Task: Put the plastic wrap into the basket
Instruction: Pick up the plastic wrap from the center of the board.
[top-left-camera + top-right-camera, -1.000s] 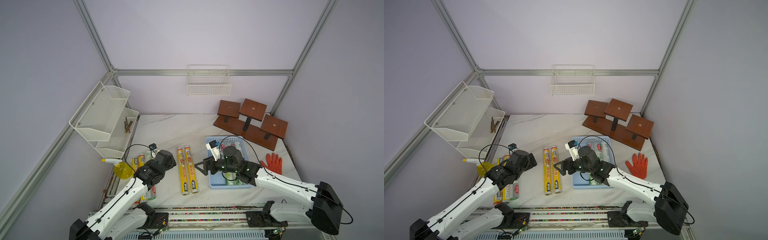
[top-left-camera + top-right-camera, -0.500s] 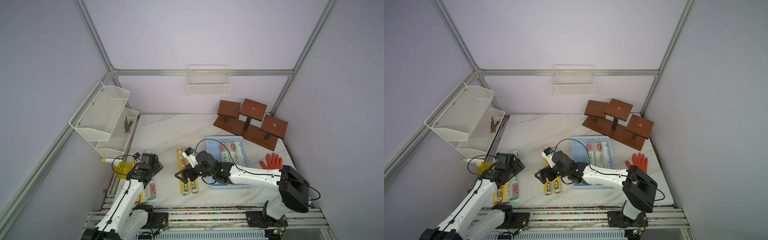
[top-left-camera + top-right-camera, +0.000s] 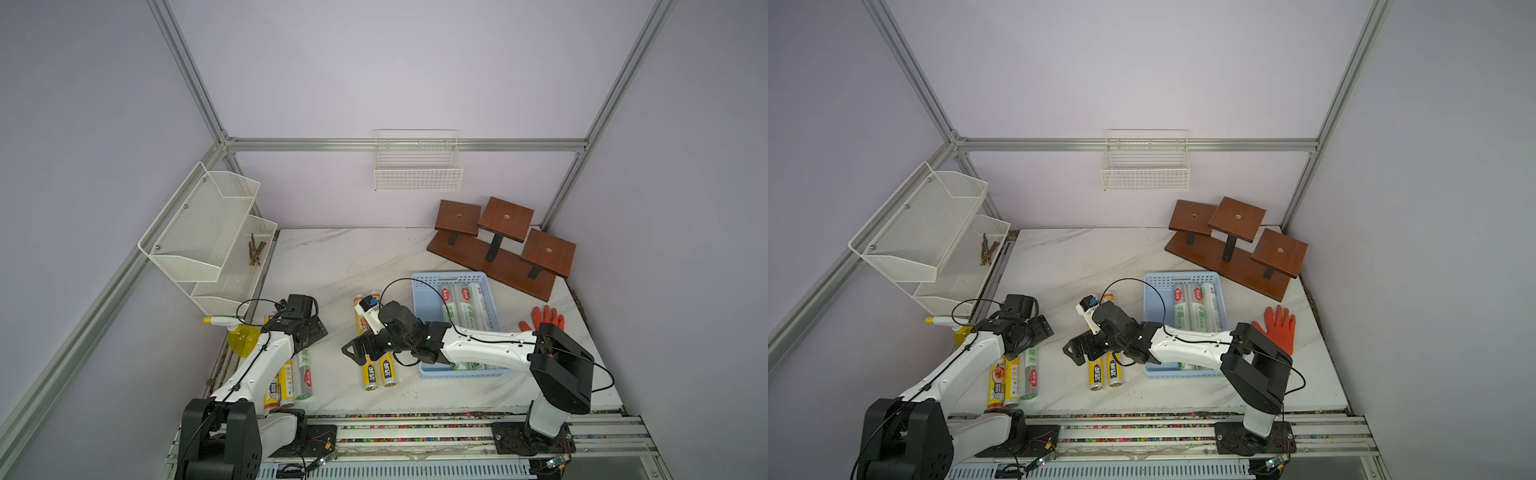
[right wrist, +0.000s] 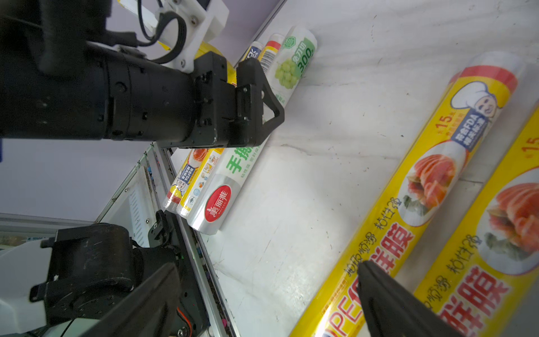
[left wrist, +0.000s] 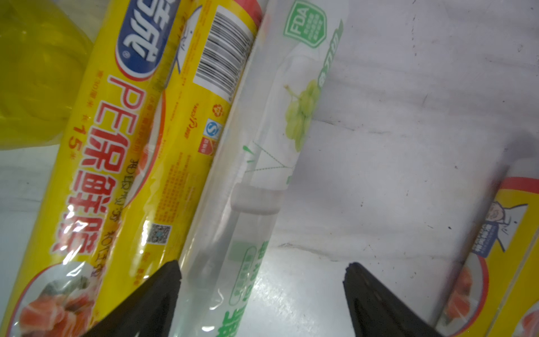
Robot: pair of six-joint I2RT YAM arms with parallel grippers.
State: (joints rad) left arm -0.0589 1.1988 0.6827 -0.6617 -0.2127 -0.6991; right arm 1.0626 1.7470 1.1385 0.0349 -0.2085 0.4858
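Left arm: reaches forward from its base along the left edge of the white marble table (image 3: 345, 266), wrist bent down. The left gripper (image 5: 262, 267) hangs low over a white green-printed plastic wrap roll (image 5: 256, 175), jaws wide, gripping nothing. That roll lies between the fingers, close to one, beside two yellow food-print rolls (image 5: 122, 175) (a yellow spray bottle (image 3: 241, 338) stands just beside this cluster).

Right arm: stretches leftward across the near end of the shallow light-blue perforated plastic basket (image 3: 451, 277), forearm low. The right gripper (image 4: 267, 267) is spread wide and empty, one finger over a pair of yellow rolls (image 3: 372, 374) at mid-table, just beside the basket.

Three white green-print rolls (image 3: 463, 307) lie side by side inside the basket.
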